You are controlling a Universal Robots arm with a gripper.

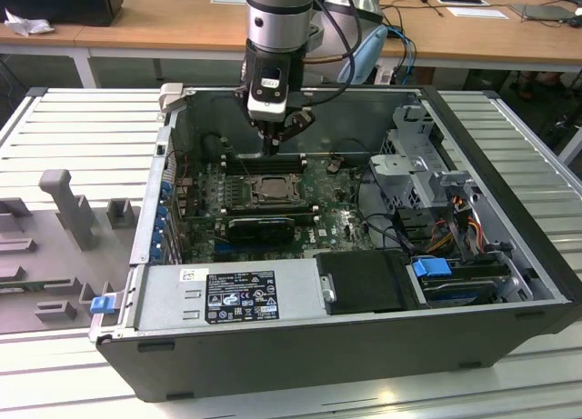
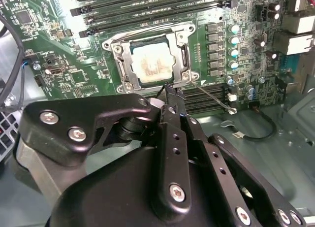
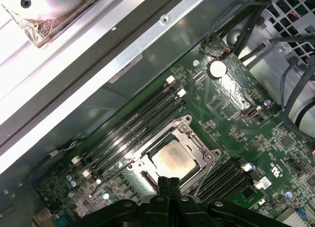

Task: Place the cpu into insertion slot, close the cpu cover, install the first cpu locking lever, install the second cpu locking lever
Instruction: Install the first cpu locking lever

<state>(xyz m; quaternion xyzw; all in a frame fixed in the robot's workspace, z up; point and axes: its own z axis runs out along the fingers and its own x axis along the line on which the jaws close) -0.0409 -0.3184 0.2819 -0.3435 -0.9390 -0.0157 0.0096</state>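
On the slatted worktop (image 1: 73, 119) the open computer case (image 1: 364, 346) lies flat, motherboard (image 1: 338, 221) facing the arm. The cpu (image 2: 152, 64) sits in the insertion slot (image 1: 253, 194) under the lowered cpu cover (image 2: 180, 48); the end effector (image 2: 172, 91), pinched together into one narrow tip, hovers beside an unlatched locking lever (image 2: 211, 96).

The arm (image 1: 277, 19) is a thick cylinder of brushed silver-grey metal with a dark band round it. Beneath it hangs a black housing (image 1: 270, 105) with a small white label (image 1: 270, 82) on its face. A dark cable (image 1: 346, 81) loops off beside the wrist. The gripper (image 1: 271, 149) is matte black. In the second wrist view its flat link plates (image 2: 93, 123) have rounded ends and are pinned with bright silver screws (image 2: 177, 191). The jaws are slim black bars that narrow toward their tips.
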